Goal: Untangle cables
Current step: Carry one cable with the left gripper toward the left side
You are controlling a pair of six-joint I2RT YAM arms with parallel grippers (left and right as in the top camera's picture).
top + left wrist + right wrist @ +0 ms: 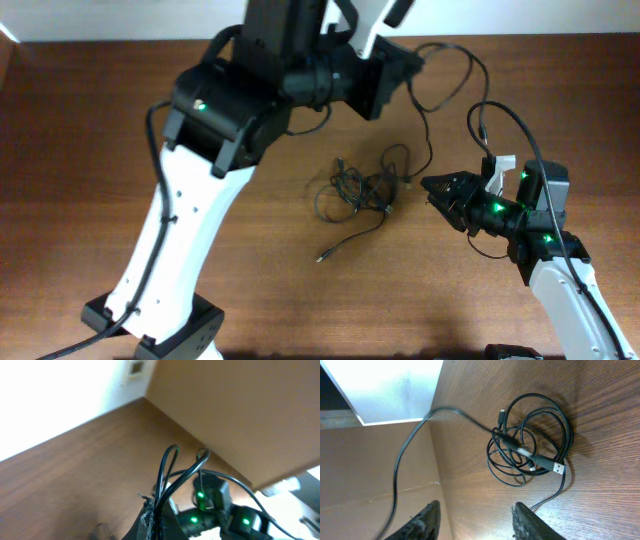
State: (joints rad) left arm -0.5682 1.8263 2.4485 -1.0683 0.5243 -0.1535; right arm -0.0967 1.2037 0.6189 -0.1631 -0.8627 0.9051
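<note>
Cables (365, 190) lie knotted mid-table, the bundle's long axis running across the table, directly ahead of the nearer right gripper (434, 188), whose fingers (427, 520) stand partly apart; 1 strand climbs to the raised left gripper (405, 62), seemingly pinched there. A silver USB plug (559, 467) shows; no writing is legible

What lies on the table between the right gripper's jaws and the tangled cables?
Only bare wooden tabletop. The right wrist view shows that stretch between the right gripper and the tangled cables.
</note>
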